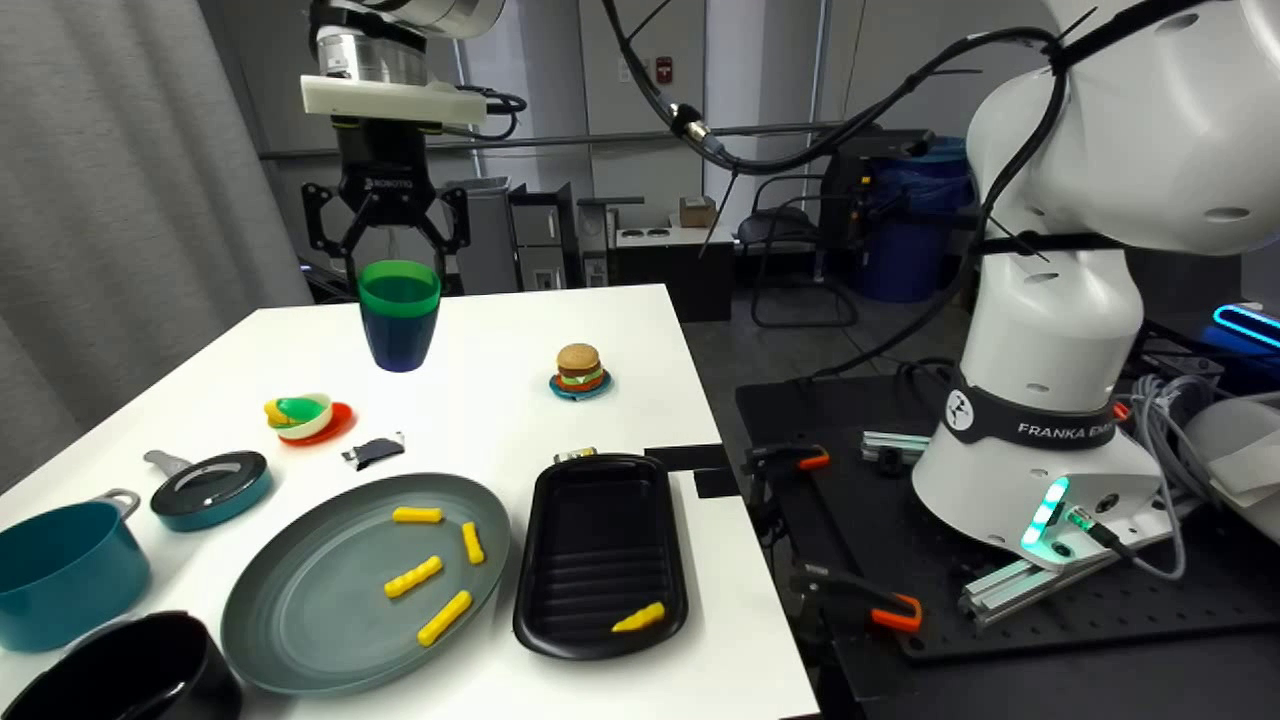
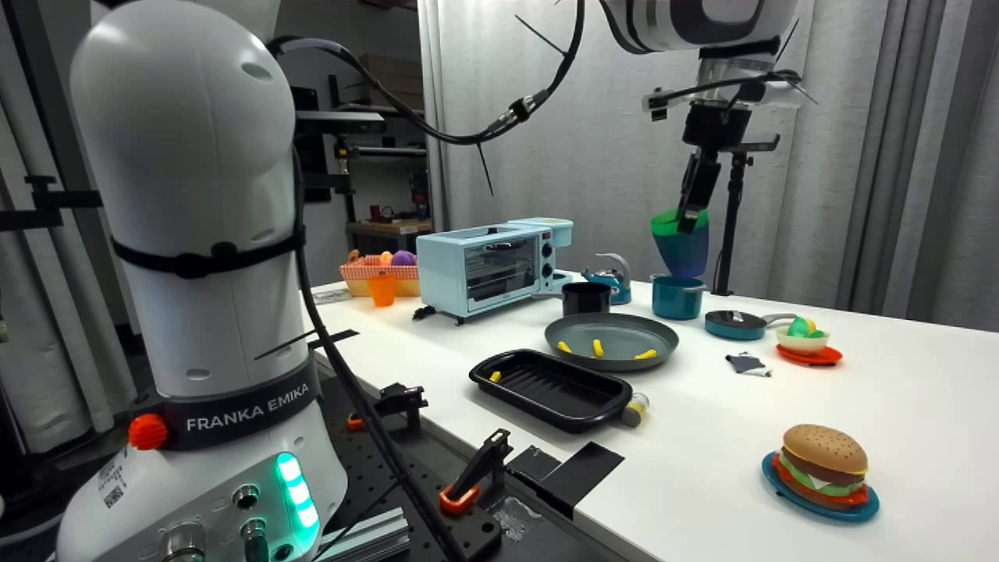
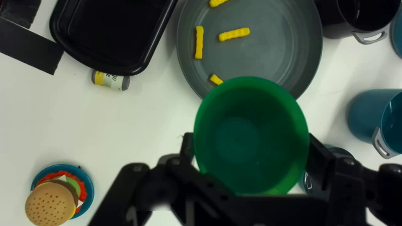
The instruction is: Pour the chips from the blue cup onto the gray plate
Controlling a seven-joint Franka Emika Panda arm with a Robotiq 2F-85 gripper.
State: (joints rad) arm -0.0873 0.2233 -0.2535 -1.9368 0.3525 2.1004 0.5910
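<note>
My gripper [image 1: 397, 284] is shut on the cup, its fingers on opposite sides of the rim. The cup [image 1: 402, 325] has a green upper band and a blue lower part. It is held in the air above the table, mouth up and slightly tilted. In the wrist view the inside of the cup [image 3: 251, 138] is green and no chips show in it. The gray plate [image 1: 310, 590] lies on the table. Several yellow chips [image 1: 414, 578] lie spread on it. One more chip [image 1: 639, 617] lies in the black tray. In the wrist view the cup covers part of the plate [image 3: 267, 53].
The black tray [image 1: 590, 510] sits beside the plate. A black pot [image 2: 586, 299], a teal pot [image 2: 677, 299] and a small pan [image 2: 734, 323] stand around it. A toy burger [image 2: 823, 460], a small bowl [image 2: 801, 342] and a toaster oven [image 2: 492, 269] are also on the table.
</note>
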